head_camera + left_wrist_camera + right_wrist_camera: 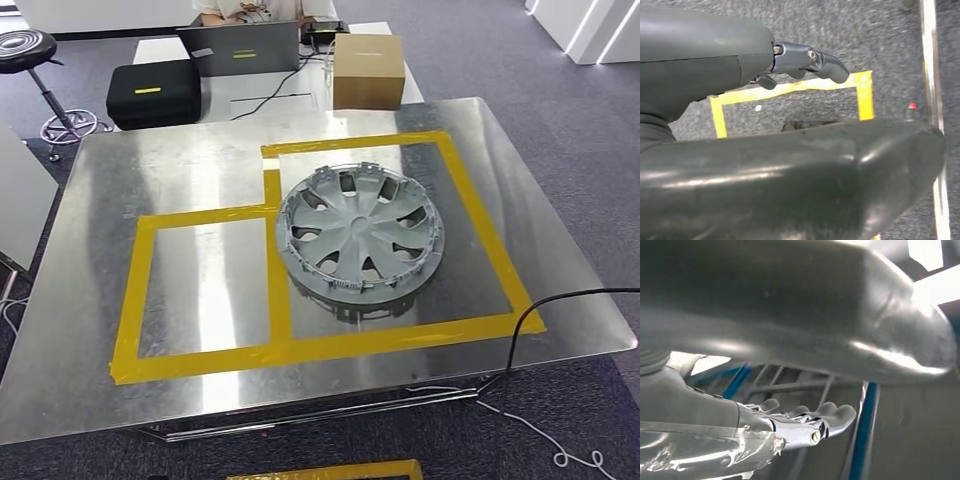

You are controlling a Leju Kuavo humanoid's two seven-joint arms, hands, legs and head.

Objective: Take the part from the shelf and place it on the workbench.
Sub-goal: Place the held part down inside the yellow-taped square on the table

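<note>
1. Part (360,235), a grey wheel cover, lay flat on the metal tabletop (90,200), inside the right-hand yellow tape rectangle (483,232), right of centre.
2. Left tape rectangle (130,290) held nothing.
3. Left hand (791,65) hung over grey carpet and a yellow floor marking (865,95); fingers stretched out and apart, holding nothing.
4. Right hand (802,422) also empty, fingers extended with gaps between them, blue frame bars (862,435) behind.
5. Neither hand touched the part; both well apart from it.
6. Judged progress: part off the shelf and set on the tabletop, released. Placement looked done, task essentially complete; at most arm retreat left.
7. Far side: black case (153,93), cardboard box (368,70), laptop (240,48), stool (30,50) at far left; black cable (528,315) over the near right edge.
</note>
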